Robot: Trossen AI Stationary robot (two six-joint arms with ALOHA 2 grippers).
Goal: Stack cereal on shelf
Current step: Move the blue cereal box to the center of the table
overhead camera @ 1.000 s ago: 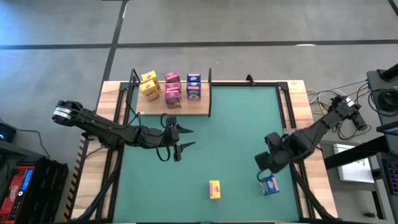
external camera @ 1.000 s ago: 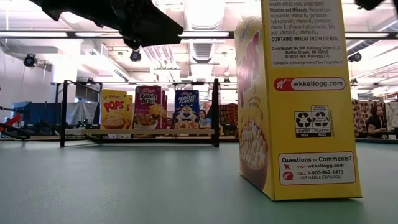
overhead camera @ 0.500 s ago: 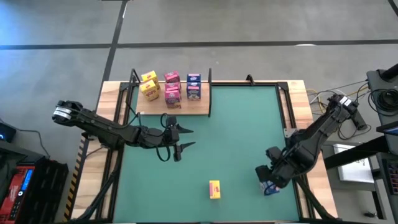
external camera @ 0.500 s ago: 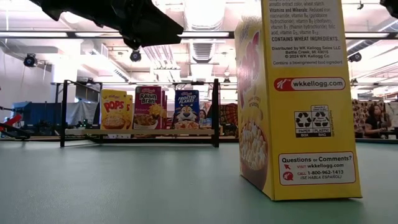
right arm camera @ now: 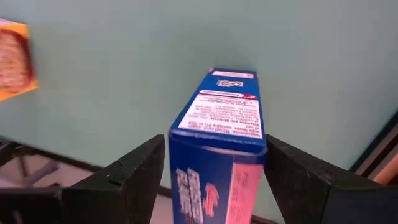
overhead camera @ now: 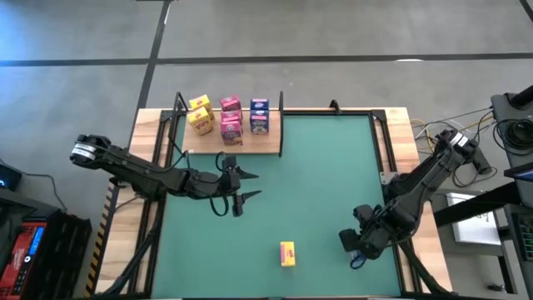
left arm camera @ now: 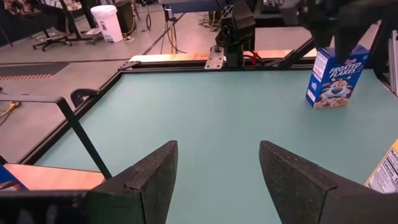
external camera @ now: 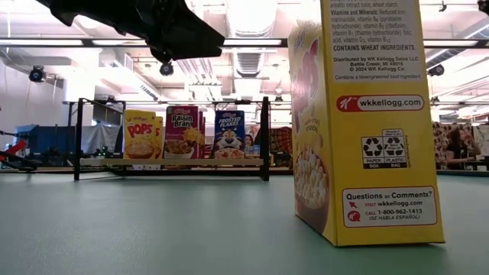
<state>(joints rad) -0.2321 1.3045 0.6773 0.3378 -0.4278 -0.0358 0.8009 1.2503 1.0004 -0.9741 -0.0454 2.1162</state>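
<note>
A blue cereal box (left arm camera: pixel 333 78) stands upright on its base on the green mat, near the right front corner. My right gripper (overhead camera: pixel 360 244) hangs open over it and points steeply down. The box top (right arm camera: pixel 219 106) shows between its two fingers, and I see no touch. A yellow cereal box (overhead camera: pixel 287 253) stands upright near the front edge. On the shelf (overhead camera: pixel 250 147) at the far left stand yellow (overhead camera: pixel 200 115), pink (overhead camera: pixel 231 119) and blue (overhead camera: pixel 259 117) boxes. My left gripper (overhead camera: pixel 244 185) waits open above the mat in front of the shelf.
Black metal uprights (external camera: pixel 265 137) frame the shelf's ends. A black rail (overhead camera: pixel 385 158) runs along the mat's right edge, with cables (overhead camera: pixel 433 133) and gear beyond it. Bare green mat (overhead camera: pixel 316 167) lies between the two arms.
My right gripper has swung toward the table's near edge and gone down until it is over the blue box, rolling and tipping steeper as it went. In the high view it now covers the box. The boxes have not moved.
</note>
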